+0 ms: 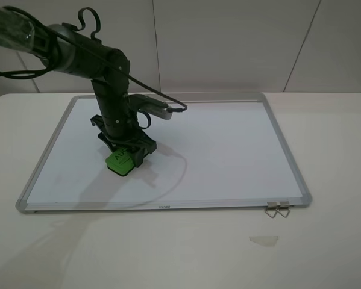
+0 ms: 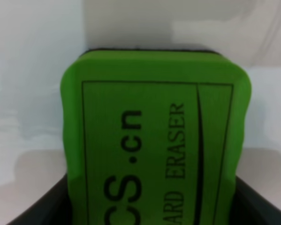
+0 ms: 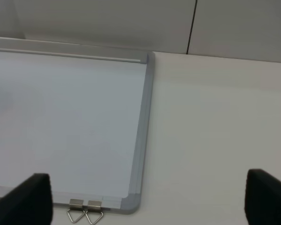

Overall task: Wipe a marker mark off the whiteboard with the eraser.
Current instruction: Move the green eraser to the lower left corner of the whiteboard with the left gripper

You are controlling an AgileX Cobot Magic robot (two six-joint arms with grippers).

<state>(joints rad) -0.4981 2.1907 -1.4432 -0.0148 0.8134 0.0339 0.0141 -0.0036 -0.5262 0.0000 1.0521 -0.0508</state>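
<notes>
The whiteboard [image 1: 228, 150] lies flat on the table, silver-framed, and the right wrist view shows its corner [image 3: 60, 117]. My left gripper [image 1: 127, 153] is shut on the green eraser [image 1: 119, 161] and presses it down on the board's left half. In the left wrist view the eraser [image 2: 154, 131] fills the picture, with the black fingers [image 2: 37, 211] at either side. No marker mark shows on the board; it may be under the eraser or the arm. My right gripper [image 3: 145, 201] is open and held high, facing the board's right end, with nothing between its fingers [image 3: 32, 197].
Two silver binder clips [image 1: 278, 209] hang on the board's near edge at the right, also visible as clips [image 3: 86, 213] in the right wrist view. A small clear scrap [image 1: 263, 240] lies on the white table [image 1: 325, 253]. The left arm's cable [image 1: 162, 99] loops over the board.
</notes>
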